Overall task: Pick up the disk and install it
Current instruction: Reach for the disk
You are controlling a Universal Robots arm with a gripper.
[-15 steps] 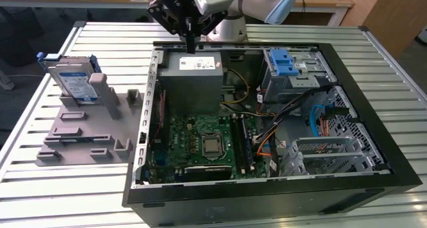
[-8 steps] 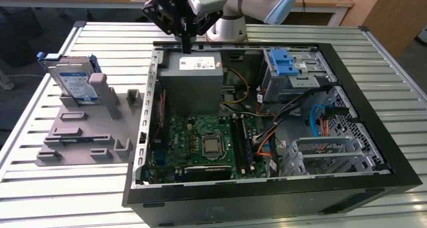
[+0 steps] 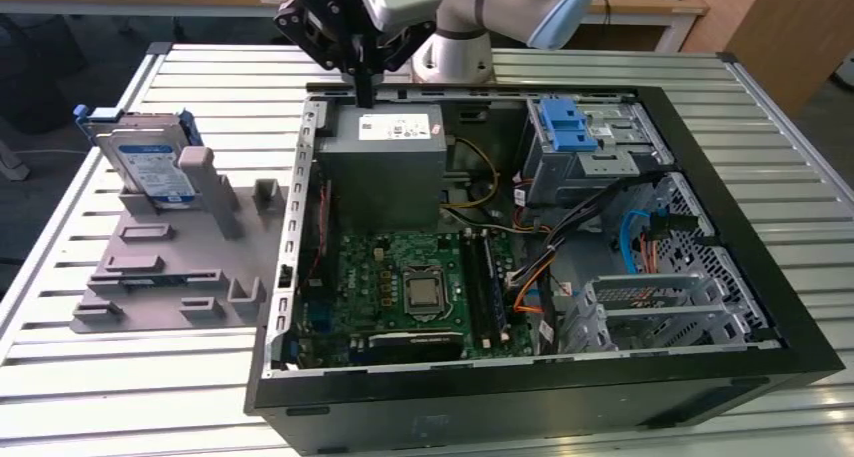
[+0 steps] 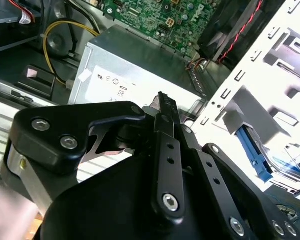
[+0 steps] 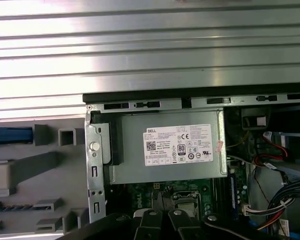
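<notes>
The disk (image 3: pixel 144 167) stands on edge in a grey holder (image 3: pixel 167 262) on the table, at the exterior view's left of the open computer case (image 3: pixel 747 177). It has a blue-and-white label and a blue frame. My gripper (image 3: pixel 363 95) hangs above the case's back edge, over the grey power supply box (image 3: pixel 387 167), well apart from the disk. Its fingers are shut together with nothing between them. In the first wrist view, the gripper (image 5: pixel 162 216) hovers over the power supply (image 5: pixel 170 147), and the disk's blue edge (image 5: pixel 10 135) shows off to the side.
Inside the case lie the green motherboard (image 3: pixel 400 282), bundled cables (image 3: pixel 534 267) and metal drive cages (image 3: pixel 654 307) with a blue latch piece (image 3: pixel 567 132). The slatted metal table (image 3: pixel 80 377) runs all round the case.
</notes>
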